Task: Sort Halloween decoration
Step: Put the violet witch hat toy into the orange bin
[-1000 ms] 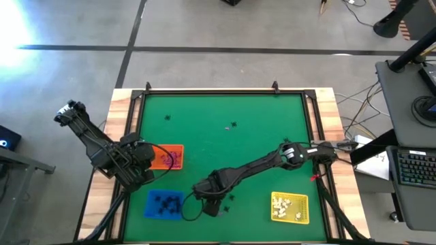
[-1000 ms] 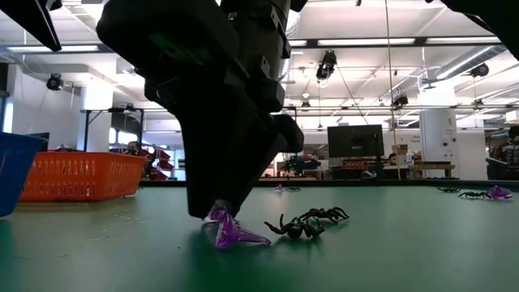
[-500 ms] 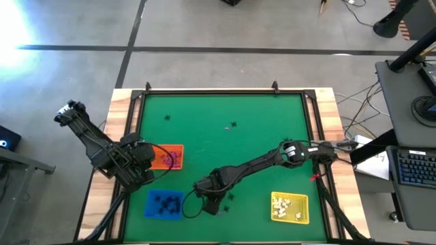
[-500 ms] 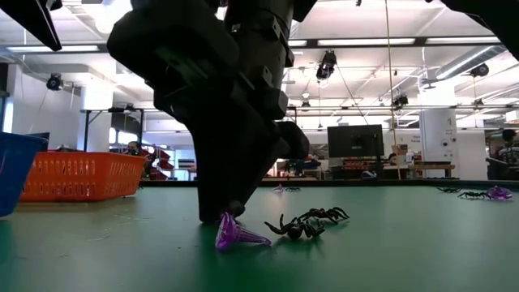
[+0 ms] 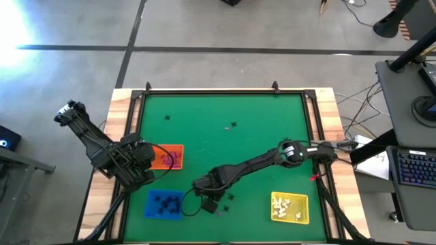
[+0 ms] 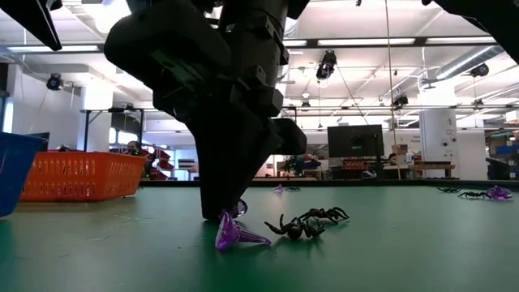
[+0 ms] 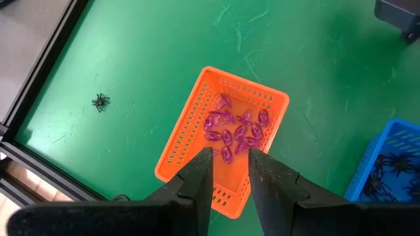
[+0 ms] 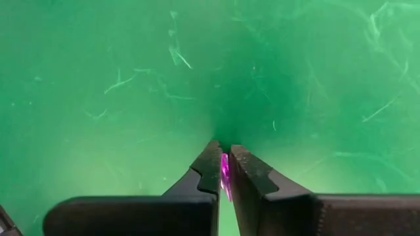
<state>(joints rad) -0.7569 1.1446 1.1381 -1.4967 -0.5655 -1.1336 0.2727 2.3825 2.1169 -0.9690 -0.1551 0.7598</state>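
**Translucent purple trinket pinched at the near edge**

Pinching a glossy purple trinket (image 8: 225,172) in the closed right gripper (image 8: 224,172), down on scuffed green surface (image 5: 225,146). Beside it, spindly black spider (image 6: 308,222). Farther off, half-parted left gripper (image 7: 229,172) hovering over slotted orange tray (image 7: 186,124).

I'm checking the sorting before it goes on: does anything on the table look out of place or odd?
Nothing looks damaged or spilled. A few trinkets lie loose on the green mat: a black spider beside the purple trinket the right gripper is shut on, and more pieces farther back. Sorted pieces sit in the orange tray.
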